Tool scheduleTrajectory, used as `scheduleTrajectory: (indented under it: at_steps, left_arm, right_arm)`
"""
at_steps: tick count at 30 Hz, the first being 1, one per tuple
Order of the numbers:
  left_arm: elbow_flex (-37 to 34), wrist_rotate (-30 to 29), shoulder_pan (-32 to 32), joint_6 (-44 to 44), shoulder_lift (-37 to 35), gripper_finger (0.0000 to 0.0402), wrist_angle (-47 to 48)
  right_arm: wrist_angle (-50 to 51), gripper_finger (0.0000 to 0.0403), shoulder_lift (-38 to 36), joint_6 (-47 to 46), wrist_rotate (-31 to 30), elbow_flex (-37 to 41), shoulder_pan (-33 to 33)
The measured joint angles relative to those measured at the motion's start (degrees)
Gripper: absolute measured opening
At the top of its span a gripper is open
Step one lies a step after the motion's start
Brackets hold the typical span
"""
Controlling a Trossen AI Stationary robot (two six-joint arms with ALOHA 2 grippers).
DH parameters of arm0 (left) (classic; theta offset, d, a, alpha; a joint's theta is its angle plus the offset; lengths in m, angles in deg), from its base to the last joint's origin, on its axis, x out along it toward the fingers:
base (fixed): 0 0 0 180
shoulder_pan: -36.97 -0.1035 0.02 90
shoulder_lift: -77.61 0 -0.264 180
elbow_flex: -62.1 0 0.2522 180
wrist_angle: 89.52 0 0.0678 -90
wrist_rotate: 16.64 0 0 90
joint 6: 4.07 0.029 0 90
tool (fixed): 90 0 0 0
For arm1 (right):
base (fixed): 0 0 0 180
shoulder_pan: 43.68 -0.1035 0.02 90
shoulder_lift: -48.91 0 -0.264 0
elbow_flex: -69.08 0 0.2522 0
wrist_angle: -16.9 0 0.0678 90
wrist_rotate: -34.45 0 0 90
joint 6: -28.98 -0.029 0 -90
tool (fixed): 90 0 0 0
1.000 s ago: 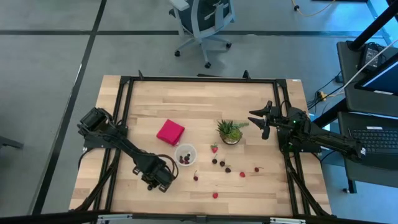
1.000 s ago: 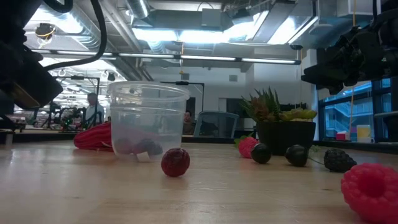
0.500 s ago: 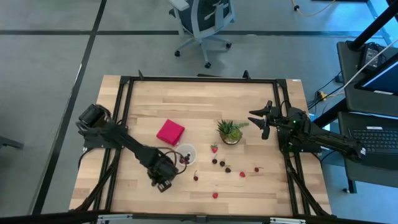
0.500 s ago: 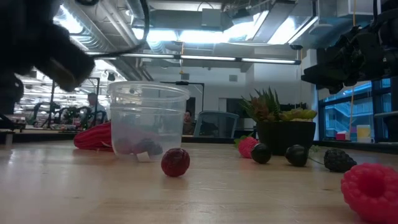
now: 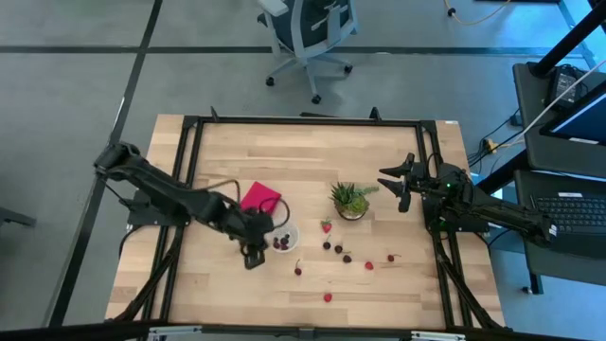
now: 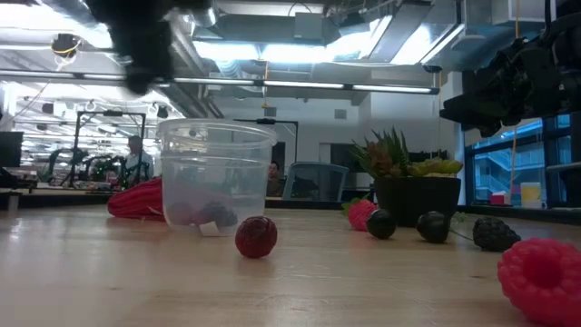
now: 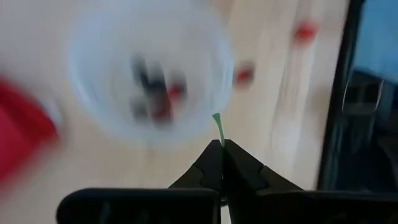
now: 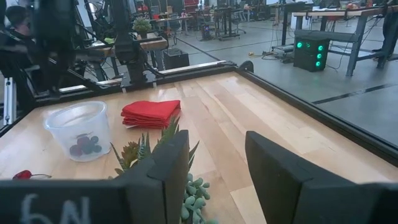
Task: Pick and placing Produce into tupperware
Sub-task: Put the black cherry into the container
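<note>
Now the left gripper (image 7: 222,146) has its two dark fingers pressed together, and a thin green stem (image 7: 217,126) sticks out between the tips. I cannot see any fruit on this stem in the left wrist view. Seen from above, the left gripper (image 5: 258,230) is over the table, touching or almost touching the side of the cup that is toward the left arm.

The cup (image 5: 282,236) is small, round and made of clear whitish plastic. A few small fruits (image 5: 281,242), dark maroon and red, lie on its bottom; through its wall (image 6: 214,178) they show as dark round shapes. The red folded cloth (image 5: 258,200) lies just beside the cup, toward the far side of the table.

More fruits are spread on the wood on the other side of the cup. One dark red berry (image 6: 256,236) lies near the cup. A red one (image 5: 326,226) lies beside the potted plant (image 5: 351,199), some dark ones (image 5: 338,250) are close to it, and two red ones (image 5: 369,265) (image 5: 328,297) lie further away.

The right gripper (image 5: 396,183) waits beside the plant with its fingers (image 8: 161,168) apart and nothing between them.
</note>
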Motion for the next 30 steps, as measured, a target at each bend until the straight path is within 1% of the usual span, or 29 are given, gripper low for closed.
scheduleTrajectory:
  at_steps: [4, 6, 9, 15, 20, 30]
  left_arm:
    - [0.05, -9.47, -2.13, 13.06, -1.73, 0.0, -8.39]
    - [0.09, -10.93, -3.33, 18.45, -1.6, 0.0001, -11.57]
    - [0.13, -11.03, -4.74, 22.06, -0.22, 0.0, -14.61]
    - [-1.34, -10.36, -5.62, 22.53, 2.3, 0.0, -15.42]
    - [-4.27, -7.99, -5.54, 22.45, 3.44, 0.0, -20.98]
    - [-10.88, -7.98, -5.92, 20.7, 3.47, 0.0, -28.34]
  right_arm:
    - [-0.01, 0.0161, 0.0, -0.09, 0.01, 0.0, 0.0]
    - [-0.02, 0.0161, 0.0, -0.38, -0.01, 0.0, 0.0]
    - [0.0, 0.0161, 0.0, -1.59, 0.01, 0.0, -0.01]
    - [-0.02, 0.0161, 0.0, -1.85, 0.01, 0.0, -0.02]
    - [-0.02, 0.0161, -0.02, -2.3, 0.01, 0.0, -0.02]
    - [-0.02, 0.0161, 0.62, -3.13, 0.01, 0.0, -0.02]
